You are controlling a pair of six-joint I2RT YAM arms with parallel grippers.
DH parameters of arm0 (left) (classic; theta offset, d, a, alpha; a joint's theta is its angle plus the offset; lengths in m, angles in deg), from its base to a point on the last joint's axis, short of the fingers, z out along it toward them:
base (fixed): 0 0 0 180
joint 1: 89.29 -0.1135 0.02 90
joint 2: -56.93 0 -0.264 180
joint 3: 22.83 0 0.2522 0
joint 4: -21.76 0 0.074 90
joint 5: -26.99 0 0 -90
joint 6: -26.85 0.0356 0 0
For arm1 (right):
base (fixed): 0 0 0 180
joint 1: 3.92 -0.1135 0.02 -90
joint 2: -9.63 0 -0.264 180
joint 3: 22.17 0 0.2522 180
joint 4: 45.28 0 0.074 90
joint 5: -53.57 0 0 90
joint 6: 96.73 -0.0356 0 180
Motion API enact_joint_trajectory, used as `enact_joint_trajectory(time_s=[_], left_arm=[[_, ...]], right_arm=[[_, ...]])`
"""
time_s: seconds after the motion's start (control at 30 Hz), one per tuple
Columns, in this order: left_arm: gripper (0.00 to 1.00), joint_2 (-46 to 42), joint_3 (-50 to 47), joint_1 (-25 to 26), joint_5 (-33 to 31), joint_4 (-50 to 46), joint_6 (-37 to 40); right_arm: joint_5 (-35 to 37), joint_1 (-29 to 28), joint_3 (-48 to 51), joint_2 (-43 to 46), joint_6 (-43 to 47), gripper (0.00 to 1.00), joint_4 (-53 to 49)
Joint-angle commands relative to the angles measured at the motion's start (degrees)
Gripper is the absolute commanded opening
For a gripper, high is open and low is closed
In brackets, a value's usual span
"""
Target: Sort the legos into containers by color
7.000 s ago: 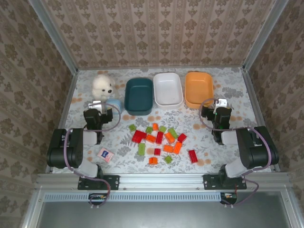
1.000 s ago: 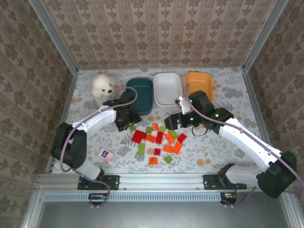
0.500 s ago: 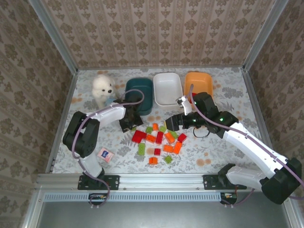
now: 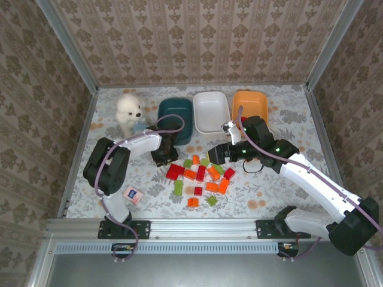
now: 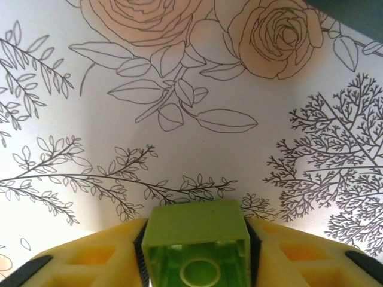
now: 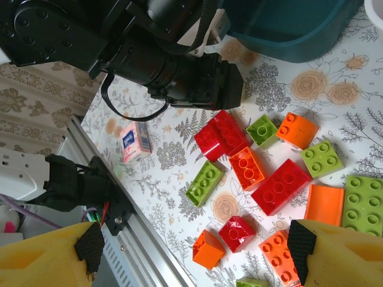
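Gripping 1 light green lego (image 5: pixel 197 239), the left pincer (image 4: pixel 162 156) has its yellow fingers (image 5: pixel 84 263) pressed against 2 opposite sides of the brick. From above, this pincer sits low over the table (image 4: pixel 287 119), just in front of the teal tub (image 4: pixel 176 101) and at the left edge of the lego pile (image 4: pixel 200 176). I cannot tell whether the held brick touches the table. The right pincer (image 4: pixel 218 153) hangs over the pile's far right part with its fingers spread wide and nothing between them. Red, orange and green bricks lie loose below it. The white tub (image 4: pixel 212 94) and orange tub (image 4: pixel 251 93) stand in a row right of the teal one, along the table's far side.
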Motion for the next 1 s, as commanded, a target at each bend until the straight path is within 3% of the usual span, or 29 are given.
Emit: enact_joint_trajectory(time_s=[0.0, 0.17, 0.43, 0.63, 0.97], left_arm=[[0.39, 0.7, 1.5, 0.7, -1.8, -1.9, 1.6], [0.31, -3.3, 2.2, 1.4, -5.1, -4.5, 3.0], [0.27, -12.0, 13.4, 1.0, -6.9, -14.0, 10.2], [0.27, 0.7, 27.4, -4.3, -2.1, -13.6, 18.5], [0.29, 23.2, 48.3, -6.7, -3.9, -19.0, 24.2]], right_arm=[[1.1, -0.3, -0.7, -0.1, -0.6, 0.83, 0.0], [2.1, -0.2, -1.1, 0.8, -0.9, 0.83, -0.6], [4.8, 0.7, -4.5, 3.2, -1.9, 0.83, -2.1], [5.9, 2.4, -6.3, 0.5, -4.6, 0.82, 0.5], [8.7, 5.8, -12.5, -6.6, -8.8, 0.82, -2.0]])
